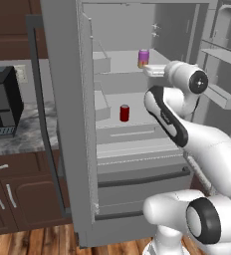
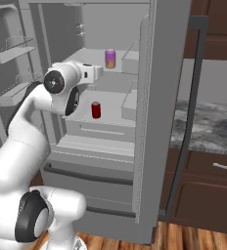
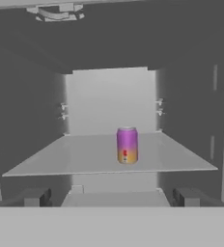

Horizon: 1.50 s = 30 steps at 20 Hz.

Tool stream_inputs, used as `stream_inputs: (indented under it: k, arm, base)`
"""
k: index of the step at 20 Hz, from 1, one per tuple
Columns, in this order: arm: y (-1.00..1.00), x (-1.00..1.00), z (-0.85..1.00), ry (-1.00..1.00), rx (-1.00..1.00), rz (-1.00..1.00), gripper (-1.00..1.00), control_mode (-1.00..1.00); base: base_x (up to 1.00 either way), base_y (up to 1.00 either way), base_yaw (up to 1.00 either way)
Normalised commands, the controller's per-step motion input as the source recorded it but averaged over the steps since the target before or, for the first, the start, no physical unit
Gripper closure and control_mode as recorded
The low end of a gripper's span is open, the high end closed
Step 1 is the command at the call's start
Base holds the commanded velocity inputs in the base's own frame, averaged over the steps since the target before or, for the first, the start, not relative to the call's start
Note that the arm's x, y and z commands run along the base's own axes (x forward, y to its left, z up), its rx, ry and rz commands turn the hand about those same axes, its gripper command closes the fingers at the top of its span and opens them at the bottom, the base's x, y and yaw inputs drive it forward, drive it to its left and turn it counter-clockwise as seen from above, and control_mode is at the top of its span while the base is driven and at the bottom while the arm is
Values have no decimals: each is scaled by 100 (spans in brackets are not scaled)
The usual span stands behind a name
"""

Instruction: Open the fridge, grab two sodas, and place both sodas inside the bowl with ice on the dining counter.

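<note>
The fridge [image 1: 67, 99] stands with both doors swung wide. On its upper shelf sits the purple soda [image 3: 127, 145], upright and centred; it also shows as the purple can [image 1: 144, 58] [image 2: 110, 58]. One shelf lower stands the red soda [image 1: 124, 113] [image 2: 96, 110]. My gripper [image 3: 111, 198] is open and empty, level with the upper shelf's front edge and aimed straight at the purple can, a short way from it. The white hand [image 1: 155, 70] [image 2: 92, 73] reaches in from the fridge opening. The bowl and the dining counter are out of view.
The open left door [image 2: 167, 97] stands between the arm and a marbled wall counter [image 2: 208, 124] over dark cabinets. A black appliance [image 1: 3, 102] sits on that counter. The other door's shelves [image 1: 227, 55] flank the arm. Closed drawers [image 1: 137, 184] lie below the shelves.
</note>
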Motion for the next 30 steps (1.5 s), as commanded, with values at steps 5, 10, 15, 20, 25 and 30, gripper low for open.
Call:
stream_inputs:
  k: [5,10,15,20,25,30]
  arm:
    - [-7,48,0,0,0,0,-100,-100]
    - [-5,47,0,0,0,0,-100,-100]
    - [-8,-3,-2,0,0,0,-100,-100]
    - [-2,-37,-3,-3,0,0,-100,-100]
    - [0,0,0,0,0,0,-100,100]
    - [0,0,0,0,0,0,-100,100]
  base:
    - [0,0,0]
    - [0,0,0]
    - [0,0,0]
    - [0,0,0]
    - [8,0,0]
    - [29,0,0]
